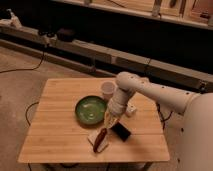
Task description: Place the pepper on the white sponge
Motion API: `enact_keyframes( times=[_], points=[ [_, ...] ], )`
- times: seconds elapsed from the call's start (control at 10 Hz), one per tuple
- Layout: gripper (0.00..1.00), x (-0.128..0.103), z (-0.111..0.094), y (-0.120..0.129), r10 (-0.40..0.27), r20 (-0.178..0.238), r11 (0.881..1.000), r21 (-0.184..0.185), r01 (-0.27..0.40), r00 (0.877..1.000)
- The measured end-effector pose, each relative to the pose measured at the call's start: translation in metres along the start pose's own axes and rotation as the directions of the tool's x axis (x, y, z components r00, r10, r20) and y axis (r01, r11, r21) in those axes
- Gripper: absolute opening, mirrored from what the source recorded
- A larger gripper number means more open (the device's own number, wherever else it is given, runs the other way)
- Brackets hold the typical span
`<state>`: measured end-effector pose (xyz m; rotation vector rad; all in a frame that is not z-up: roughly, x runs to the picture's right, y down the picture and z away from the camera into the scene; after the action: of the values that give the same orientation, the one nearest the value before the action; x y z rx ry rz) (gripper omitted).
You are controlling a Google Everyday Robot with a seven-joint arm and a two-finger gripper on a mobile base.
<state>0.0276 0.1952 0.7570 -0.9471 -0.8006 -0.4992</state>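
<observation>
The pepper, slim and dark red, lies slanted over the white sponge near the table's front middle. I cannot tell whether it rests on the pad or hangs just above it. My gripper is right above the pepper's upper end, at the end of the white arm that reaches in from the right.
A green bowl sits left of the gripper and a white cup behind it. A black phone lies right of the sponge. A white block with dark marks is partly behind the arm. The wooden table has its front edge close to the sponge.
</observation>
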Motion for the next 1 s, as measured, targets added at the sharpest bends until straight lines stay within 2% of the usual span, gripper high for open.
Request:
enact_keyframes(
  times=[0.3,0.4,1.0],
  points=[
    [0.72,0.0013,-0.0029,-0.0038,0.013,0.009,1.0,-0.005,-0.013,1.0],
    [0.79,0.0012,-0.0036,-0.0059,0.02,0.015,1.0,-0.002,-0.02,1.0],
    [0.8,0.0038,-0.0008,-0.0076,0.046,0.02,0.999,-0.008,-0.046,0.999]
  ],
)
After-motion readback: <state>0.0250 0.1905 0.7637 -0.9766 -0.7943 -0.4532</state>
